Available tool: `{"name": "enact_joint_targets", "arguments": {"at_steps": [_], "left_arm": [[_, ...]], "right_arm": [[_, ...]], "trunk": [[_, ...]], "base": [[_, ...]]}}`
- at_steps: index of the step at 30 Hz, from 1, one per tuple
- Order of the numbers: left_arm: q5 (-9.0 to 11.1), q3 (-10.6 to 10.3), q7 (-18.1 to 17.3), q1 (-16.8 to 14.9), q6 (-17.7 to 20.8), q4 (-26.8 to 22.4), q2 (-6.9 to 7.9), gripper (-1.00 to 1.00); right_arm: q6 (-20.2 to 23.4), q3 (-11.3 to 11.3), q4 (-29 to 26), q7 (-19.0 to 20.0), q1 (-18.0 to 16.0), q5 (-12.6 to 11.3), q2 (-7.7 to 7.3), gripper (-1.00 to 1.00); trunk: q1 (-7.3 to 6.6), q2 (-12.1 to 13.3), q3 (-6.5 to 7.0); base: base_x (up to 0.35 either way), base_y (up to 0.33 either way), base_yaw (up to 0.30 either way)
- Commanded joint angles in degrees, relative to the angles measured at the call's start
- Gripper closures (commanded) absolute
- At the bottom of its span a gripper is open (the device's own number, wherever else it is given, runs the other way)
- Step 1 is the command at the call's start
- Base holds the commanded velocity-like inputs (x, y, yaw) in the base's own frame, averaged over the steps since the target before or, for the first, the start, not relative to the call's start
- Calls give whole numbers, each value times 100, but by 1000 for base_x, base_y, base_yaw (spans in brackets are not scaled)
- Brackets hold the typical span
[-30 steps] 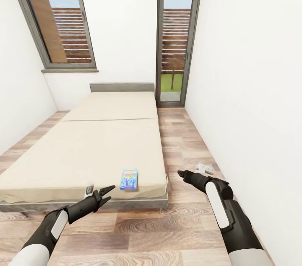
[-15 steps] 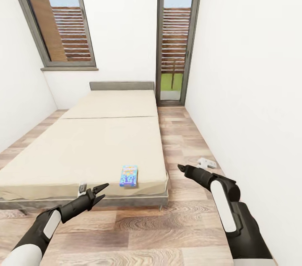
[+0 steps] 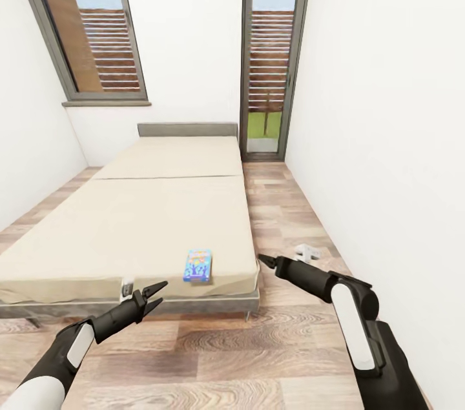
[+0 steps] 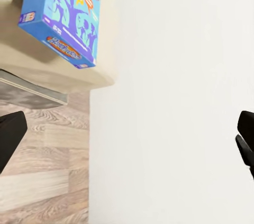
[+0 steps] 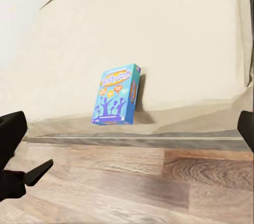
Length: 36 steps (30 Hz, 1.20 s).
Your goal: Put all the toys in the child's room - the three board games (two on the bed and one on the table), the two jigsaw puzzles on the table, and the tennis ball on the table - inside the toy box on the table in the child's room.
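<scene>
On the bed [image 3: 148, 223] near its foot edge we see one board game [image 3: 197, 266] (blue box); left gripper [image 3: 153, 295] and right gripper [image 3: 263, 260] both spread, empty.

The small white thing [image 3: 308, 251] by the right gripper is part of the right arm. The board game [image 4: 63, 15] is cut off in the left wrist view.

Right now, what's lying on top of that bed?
One blue board game box lies flat near the foot edge of the bed. The rest of the mattress looks bare; whatever is under the box is hidden.
</scene>
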Motion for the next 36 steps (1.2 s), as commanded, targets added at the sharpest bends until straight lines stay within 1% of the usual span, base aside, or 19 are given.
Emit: {"name": "enact_joint_targets", "arguments": {"at_steps": [1,2,4,7,9,13,16,19,36], "left_arm": [[18,7,-9,-4,40,4,0,-100],[17,4,-8,-4,40,4,0,-100],[-51,-62,58,-69,-26,70,-66,-100],[-151,-160,115,-73,-123,167,-164,-100],[-217,-226,108,-82,-188,231,-229,-100],[-215,-234,103,-148,-314,243,-359,-100],[-215,-233,106,-164,-361,224,-352,-100],[-211,-231,108,-173,-368,217,-347,-100],[-206,-234,109,-175,-388,212,-351,-100]], "right_arm": [[46,-25,-5,151,-4,26,7,-100],[63,-37,-8,282,-3,-4,6,-100],[-3,-101,9,212,-25,31,72,-100],[-53,-99,10,115,-25,37,148,-100],[-62,-92,8,62,-24,47,147,-100],[-172,-219,11,74,-20,55,70,-100],[-212,-316,11,91,-20,56,38,-100],[-229,-352,12,97,-19,57,25,-100],[-241,-373,12,102,-19,58,15,-100]], "trunk": [[22,-44,-24],[44,-84,-41],[43,-83,-41],[43,-83,-41],[43,-83,-41],[43,-83,-41],[43,-83,-41],[43,-83,-41],[43,-83,-41]], "base": [[0,0,0],[0,0,0],[0,0,0],[0,0,0],[0,0,0],[0,0,0],[0,0,0],[0,0,0],[0,0,0]]}}
